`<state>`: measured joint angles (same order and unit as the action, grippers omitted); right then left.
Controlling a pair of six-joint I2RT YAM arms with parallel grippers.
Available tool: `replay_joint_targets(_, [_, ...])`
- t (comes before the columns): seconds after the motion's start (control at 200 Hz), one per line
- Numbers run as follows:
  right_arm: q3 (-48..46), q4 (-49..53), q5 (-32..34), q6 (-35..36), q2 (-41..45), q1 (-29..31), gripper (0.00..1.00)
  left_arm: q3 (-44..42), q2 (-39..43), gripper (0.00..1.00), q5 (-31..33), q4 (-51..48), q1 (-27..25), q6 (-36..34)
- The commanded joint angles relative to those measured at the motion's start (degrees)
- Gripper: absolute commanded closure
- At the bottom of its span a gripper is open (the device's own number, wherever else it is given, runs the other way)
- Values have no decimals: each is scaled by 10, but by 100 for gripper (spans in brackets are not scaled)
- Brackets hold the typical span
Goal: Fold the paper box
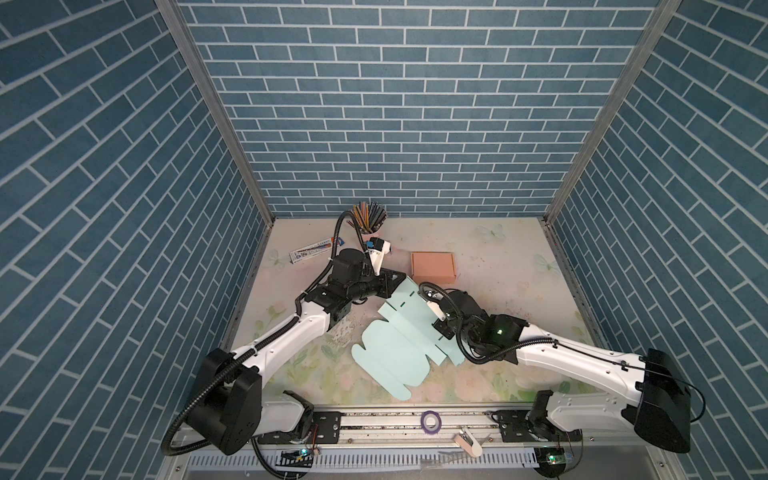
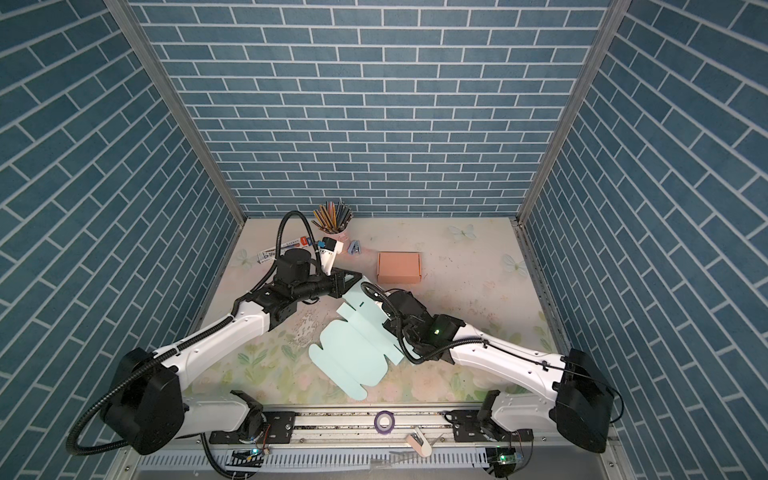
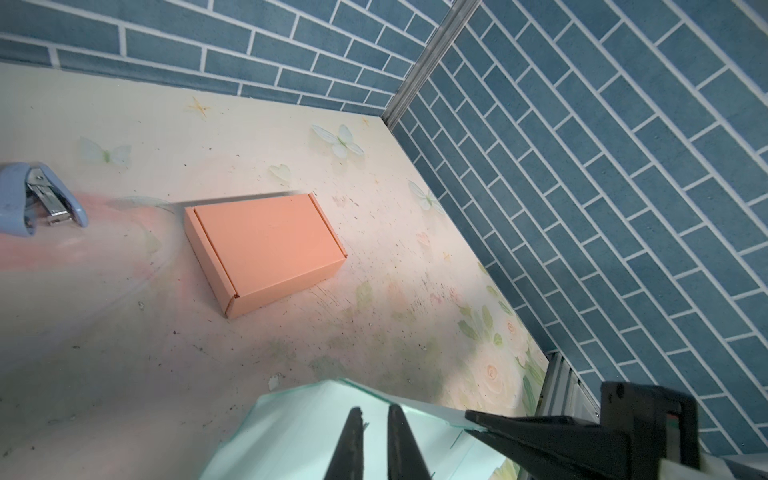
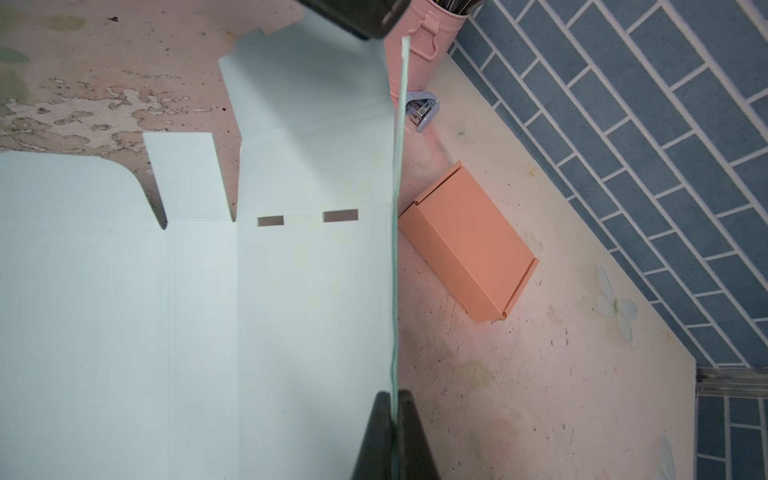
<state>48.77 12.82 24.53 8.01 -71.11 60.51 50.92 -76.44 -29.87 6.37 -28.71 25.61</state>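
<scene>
1. The sheet [image 1: 395, 353] lies mid-table [image 1: 519, 299], a mint die-cut blank that is mostly flat and not yet a box. Its long axis slants from the rounded end near the front rail to the far panel.
2. That far panel [image 1: 409, 295] stands raised off the table. The right wrist view shows it edge-on, with 2 slots [image 4: 340, 215] cut in the flat part beside it.
3. The right gripper [image 4: 392, 399] is clamped on the raised panel's top edge, with the paper pinched between both fingers.
4. The left gripper [image 3: 376, 411] sits at the other end of the same panel. Its jaws stand a narrow slit apart with paper showing behind them and nothing visible between them. Whether a finger touches the paper cannot be told.
5. The raised edge runs from 1 gripper to the other, so both arms work the far end and the rest of the sheet stretches away from them toward the front. Neither arm is clearly nearer, and only the right has a hold. The coming fold likely depends on swinging this panel about its crease.
6. An orange box [image 1: 433, 267], already folded, sits just beyond the panel. A stapler [image 3: 41, 199] and a pencil cup [image 1: 371, 216] stand farther back.
</scene>
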Motion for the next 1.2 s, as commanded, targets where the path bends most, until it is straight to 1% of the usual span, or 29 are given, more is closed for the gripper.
replay_joint_targets(0.0, [0, -4, 17, 29, 4, 6, 100, 41, -26, 86, -2, -13, 4, -20])
replay_joint_targets(0.22, [5, -4, 28, 37, -9, 11, 100, 56, -74, 86, -23, -3, 2, -20])
replay_joint_targets(0.485, [9, -15, 35, 35, -12, 12, 100, 27, -57, 86, -20, -4, -6, -22])
replay_joint_targets(0.79, [19, -16, 44, 25, -16, 13, 100, -33, -25, 87, 5, 29, -39, 6])
replay_joint_targets(1.035, [15, -18, 45, 23, -11, 14, 100, -51, -24, 87, 30, 54, -85, 25])
replay_joint_targets(1.195, [14, -18, 47, 22, -11, 19, 100, -50, -29, 87, 36, 70, -101, 33])
